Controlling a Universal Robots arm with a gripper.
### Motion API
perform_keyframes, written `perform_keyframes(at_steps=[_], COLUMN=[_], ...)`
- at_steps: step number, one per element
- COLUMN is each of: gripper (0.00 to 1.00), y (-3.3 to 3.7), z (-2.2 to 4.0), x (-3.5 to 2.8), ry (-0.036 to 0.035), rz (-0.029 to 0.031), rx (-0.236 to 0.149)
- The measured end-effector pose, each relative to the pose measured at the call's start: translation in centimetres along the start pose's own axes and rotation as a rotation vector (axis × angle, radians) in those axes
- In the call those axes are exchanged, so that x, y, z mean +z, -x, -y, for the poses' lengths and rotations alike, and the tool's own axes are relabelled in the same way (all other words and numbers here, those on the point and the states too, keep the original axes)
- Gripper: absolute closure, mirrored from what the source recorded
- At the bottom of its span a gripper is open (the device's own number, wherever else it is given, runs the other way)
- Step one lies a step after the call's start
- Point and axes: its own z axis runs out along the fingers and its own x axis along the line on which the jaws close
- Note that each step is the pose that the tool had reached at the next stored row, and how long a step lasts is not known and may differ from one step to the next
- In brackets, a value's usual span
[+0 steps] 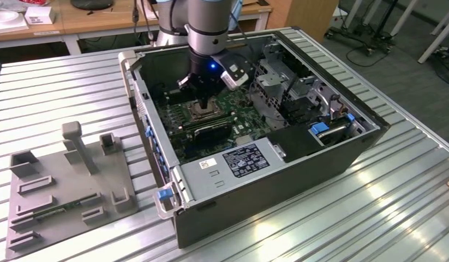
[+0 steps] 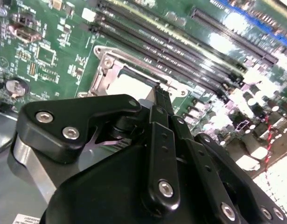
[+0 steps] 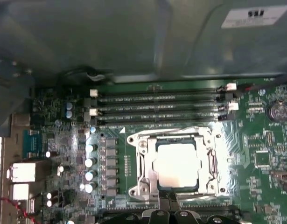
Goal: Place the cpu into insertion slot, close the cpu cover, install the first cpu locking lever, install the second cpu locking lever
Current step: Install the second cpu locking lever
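One robot arm (image 1: 202, 27) reaches down into an open computer case (image 1: 282, 158) lying on a ribbed metal worktop (image 1: 64, 93) in the exterior view, and its tool (image 1: 203, 103) hangs just above the insertion slot (image 1: 203, 113) on the green motherboard (image 1: 239, 120); whether the tool is clenched or released cannot be told from this far. On the exterior view's left, close beside the case, a grey fixture tray (image 1: 64, 185) rests on the worktop. In the second wrist view, the black body of the tool (image 2: 159, 100) sits close over the board, its narrow tip lying at the edge of the insertion slot (image 2: 103, 70), where the pale top of the cpu (image 2: 127, 86) shows inside the silvery rim; long black memory slots (image 2: 180, 51) run just beside the socket. In the first wrist view, the cpu (image 3: 177, 164) lies flat inside the insertion slot (image 3: 143, 191), and the cpu cover (image 3: 177, 136) frames it, lying down around the chip. Four memory slots (image 3: 157, 109) run beside the socket's far edge.
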Motion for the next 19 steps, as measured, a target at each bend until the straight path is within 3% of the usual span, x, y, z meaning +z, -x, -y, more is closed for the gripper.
perform_keyframes(at_steps=[4, 9, 19], gripper=[0.9, 0.9, 0.9], y=[-0.04, 0.72, 0.9], z=[-0.7, -0.8, -1.38], x=[0.06, 0.09, 0.06], ry=[0.0007, 0.0007, 0.0009], rz=[0.0001, -0.0001, 0.0], rx=[0.0, 0.0, 0.0])
